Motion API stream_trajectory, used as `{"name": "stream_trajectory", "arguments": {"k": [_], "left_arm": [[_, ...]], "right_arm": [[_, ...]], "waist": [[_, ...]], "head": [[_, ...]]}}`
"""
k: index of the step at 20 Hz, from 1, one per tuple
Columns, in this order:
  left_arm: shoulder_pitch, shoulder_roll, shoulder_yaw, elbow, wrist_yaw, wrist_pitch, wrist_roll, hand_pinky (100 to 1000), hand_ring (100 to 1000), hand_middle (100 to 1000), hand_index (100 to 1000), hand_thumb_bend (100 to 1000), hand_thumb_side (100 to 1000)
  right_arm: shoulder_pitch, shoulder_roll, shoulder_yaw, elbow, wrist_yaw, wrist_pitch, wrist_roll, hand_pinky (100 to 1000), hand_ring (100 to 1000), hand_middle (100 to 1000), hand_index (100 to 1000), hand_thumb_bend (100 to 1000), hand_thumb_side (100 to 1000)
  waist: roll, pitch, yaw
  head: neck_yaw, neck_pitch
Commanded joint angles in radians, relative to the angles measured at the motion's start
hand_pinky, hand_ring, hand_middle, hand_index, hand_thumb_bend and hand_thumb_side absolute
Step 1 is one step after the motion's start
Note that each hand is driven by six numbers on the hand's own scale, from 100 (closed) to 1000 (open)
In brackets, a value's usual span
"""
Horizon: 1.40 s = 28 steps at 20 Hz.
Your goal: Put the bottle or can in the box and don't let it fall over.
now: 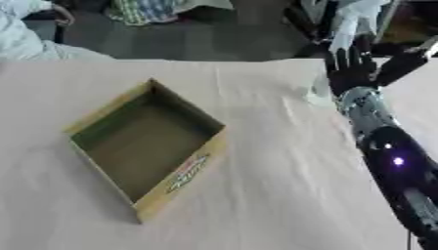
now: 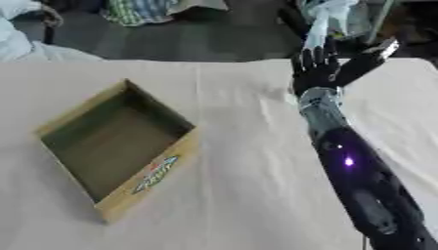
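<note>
We note an open cardboard box (image 2: 116, 146) lying on the table (image 2: 239, 195), left of centre and turned so one corner points toward the far edge; its inside shows nothing but the bare bottom, and its near outer wall carries a printed label whose text we cannot read. The table is covered with a pale cloth. We see the right arm (image 2: 351, 171), black with a silver section near the wrist and a small lit spot on its forearm, entering from the lower right and stretching toward the far right part of the table. The right robot hand (image 2: 329, 66) sits at the far edge of the table, well apart from the box, with its fingers (image 2: 318, 56) straight and spread, pointing away from the camera, and the thumb out to the right; we record it as released, grasping nothing we can make out. Just beyond the fingers stands a pale, light-coloured shape (image 2: 329, 19), too blurred for us to identify as a bottle or can; we cannot tell whether the hand touches it. The left robot hand shows in neither view.
</note>
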Motion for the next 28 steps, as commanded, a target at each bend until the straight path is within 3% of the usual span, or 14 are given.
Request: {"name": "stream_trajectory", "arguments": {"k": [1,28], "left_arm": [[-0.013,0.013,0.003,-0.022,0.002,-0.002,-0.002,714,776,722,890,169,816],[-0.030,0.005,-0.002,-0.031,0.011,-0.001,-0.008,716,779,725,891,165,818]], "right_arm": [[-0.029,-0.027,-0.011,0.004,-0.012,-0.014,0.005,100,100,100,903,868,987],[-0.158,-0.069,-0.021,0.091,-0.082,-0.029,0.066,100,100,100,891,868,987]], "waist": [[0.003,-0.010,0.003],[0.016,0.026,0.020]], "head": [[-0.003,-0.015],[-0.020,-0.055]]}}
